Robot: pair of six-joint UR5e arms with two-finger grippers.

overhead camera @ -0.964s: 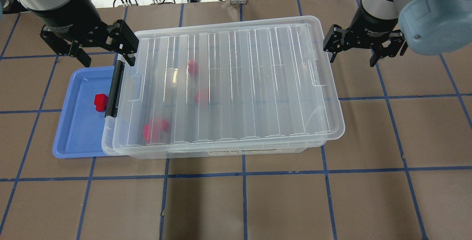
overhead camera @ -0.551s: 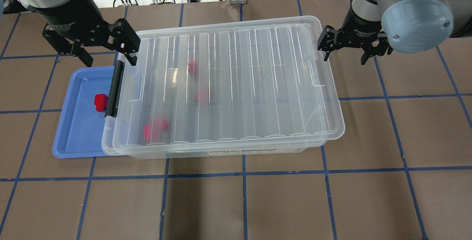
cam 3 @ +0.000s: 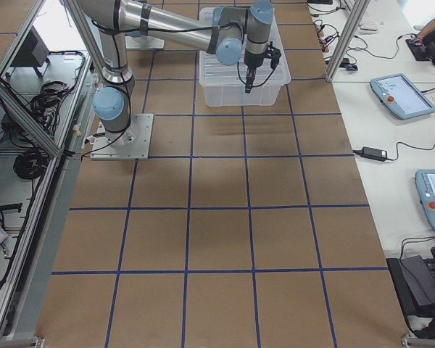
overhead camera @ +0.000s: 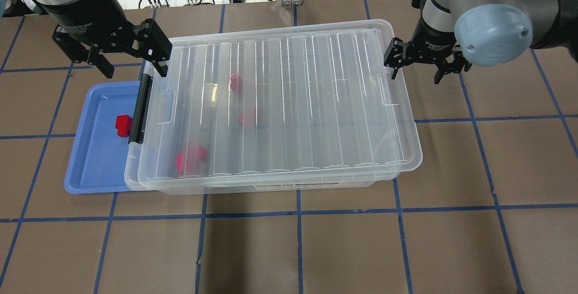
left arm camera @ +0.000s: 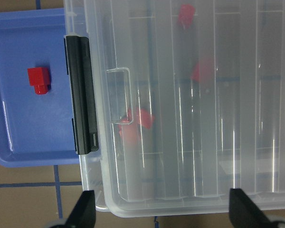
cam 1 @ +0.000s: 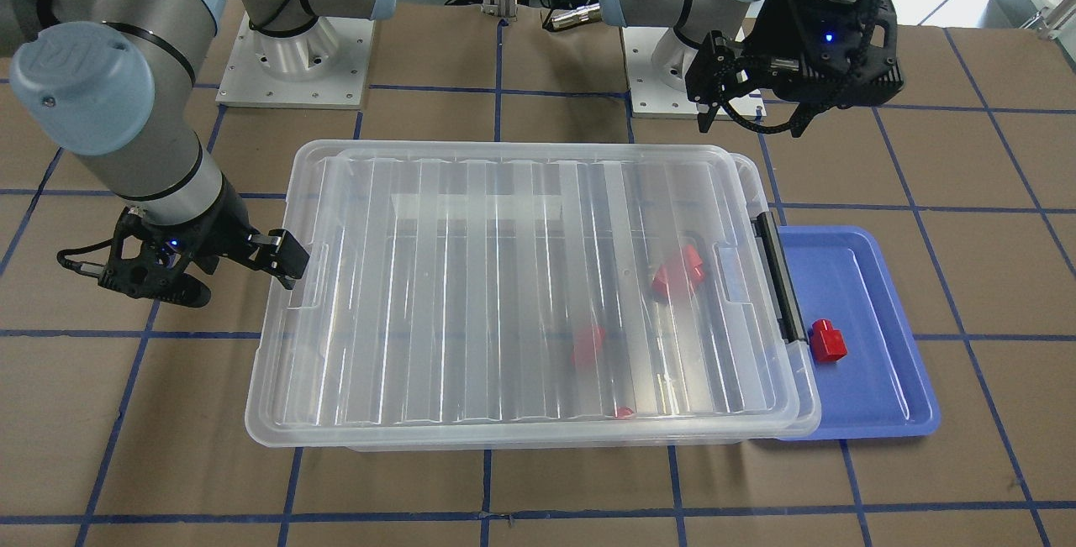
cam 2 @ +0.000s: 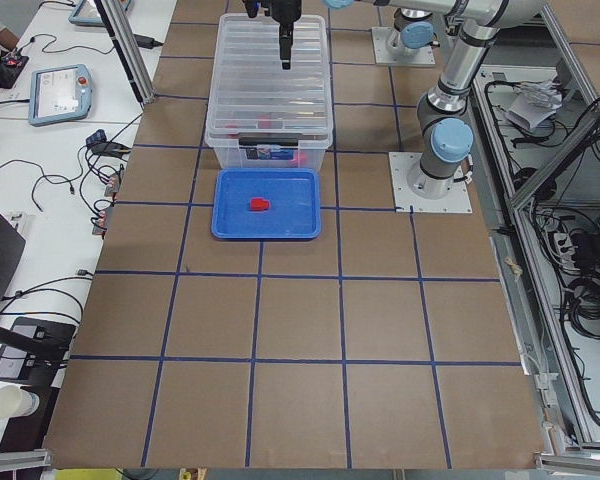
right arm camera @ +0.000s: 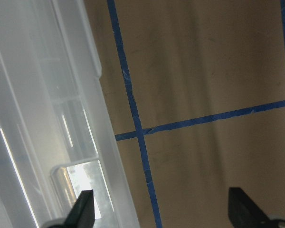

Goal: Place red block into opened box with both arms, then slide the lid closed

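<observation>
Opening is probably starting: left gripper (overhead camera: 133,72) and right gripper (overhead camera: 415,77) are hovering open, empty, beside the lid (overhead camera: 289,104) at its short ends. Pulling it away from the latch (overhead camera: 140,109) is likely coming next.

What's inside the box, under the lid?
Four red blocks show blurred through the lid covering the box; more could be hidden. Another red block sits outside in the blue tray.

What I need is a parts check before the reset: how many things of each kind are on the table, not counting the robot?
red blocks: 5 (4 in the box under the lid, 1 on the tray)
clear box: 1
clear lid: 1
blue tray: 1
Total: 8
</observation>
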